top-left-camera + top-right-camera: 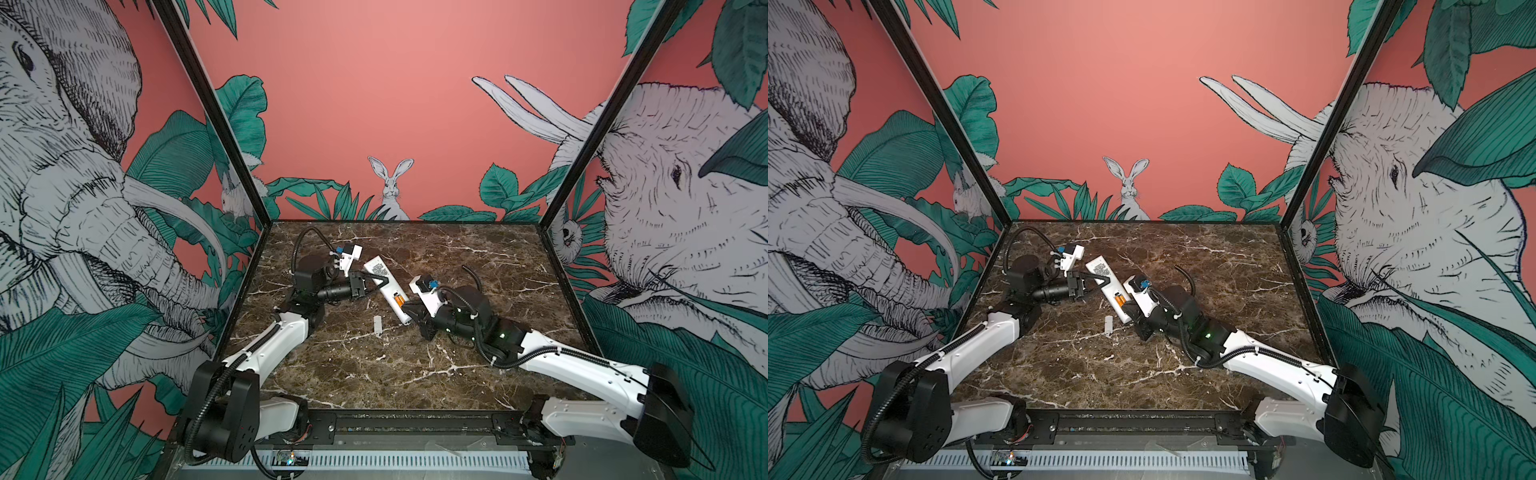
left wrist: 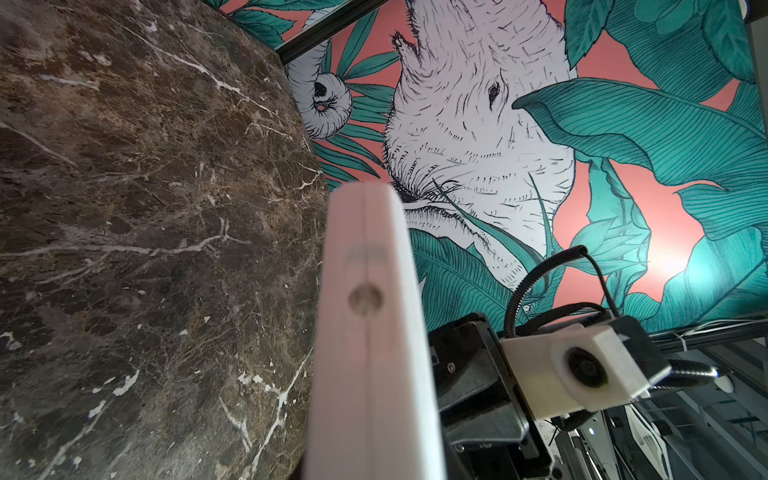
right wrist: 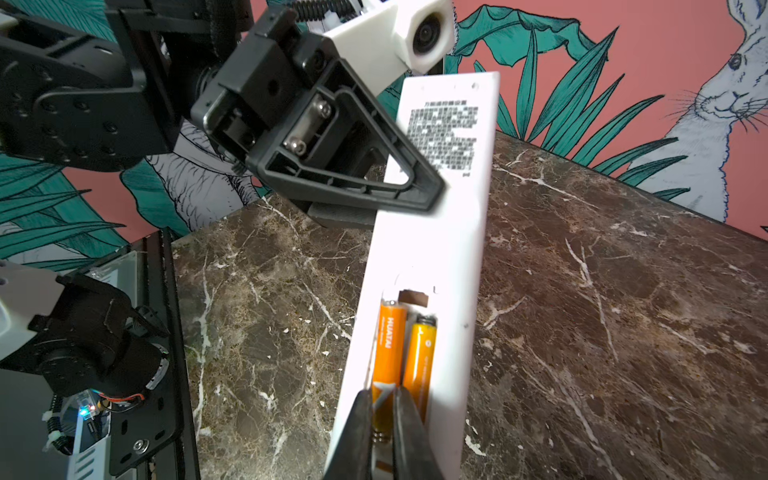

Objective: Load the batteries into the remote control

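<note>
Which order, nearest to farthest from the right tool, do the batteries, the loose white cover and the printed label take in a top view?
1. batteries, in the open compartment of the remote control, at the tips of the right tool.
2. loose white cover, flat on the table, nearer the front edge.
3. printed label, toward the remote control's far end.

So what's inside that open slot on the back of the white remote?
Two orange batteries lying side by side in the remote control. The right gripper grips one battery's near end, so that end, and whatever lies underneath them, cannot be seen.
</note>
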### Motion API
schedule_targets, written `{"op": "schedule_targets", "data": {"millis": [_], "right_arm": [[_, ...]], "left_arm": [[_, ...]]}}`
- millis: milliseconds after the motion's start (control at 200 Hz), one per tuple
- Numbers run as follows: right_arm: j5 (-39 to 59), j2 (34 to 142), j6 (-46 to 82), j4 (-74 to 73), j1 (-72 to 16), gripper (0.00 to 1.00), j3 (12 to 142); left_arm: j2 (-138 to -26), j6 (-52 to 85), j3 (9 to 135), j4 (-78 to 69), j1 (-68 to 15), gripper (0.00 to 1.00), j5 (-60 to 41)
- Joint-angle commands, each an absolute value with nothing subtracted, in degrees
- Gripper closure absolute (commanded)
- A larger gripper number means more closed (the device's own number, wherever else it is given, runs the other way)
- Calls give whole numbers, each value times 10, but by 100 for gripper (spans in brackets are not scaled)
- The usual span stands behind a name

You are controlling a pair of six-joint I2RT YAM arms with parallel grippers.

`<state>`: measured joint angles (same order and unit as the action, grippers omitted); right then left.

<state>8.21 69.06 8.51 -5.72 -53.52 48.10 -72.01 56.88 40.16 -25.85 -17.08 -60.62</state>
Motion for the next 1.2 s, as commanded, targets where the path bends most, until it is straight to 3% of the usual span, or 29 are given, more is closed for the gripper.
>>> {"op": "schedule_targets", "data": {"millis": [0, 490, 1195], "right_arm": [[60, 704, 64, -12, -537, 87, 499], [81, 689, 87, 19, -536, 77, 556], [108, 774, 111, 85, -541, 68, 618]], "left_arm": [[-690, 559, 424, -258, -169, 100, -628], [-683, 431, 430, -114, -170, 100, -606], [-664, 336, 442, -9, -170, 100, -564]]}}
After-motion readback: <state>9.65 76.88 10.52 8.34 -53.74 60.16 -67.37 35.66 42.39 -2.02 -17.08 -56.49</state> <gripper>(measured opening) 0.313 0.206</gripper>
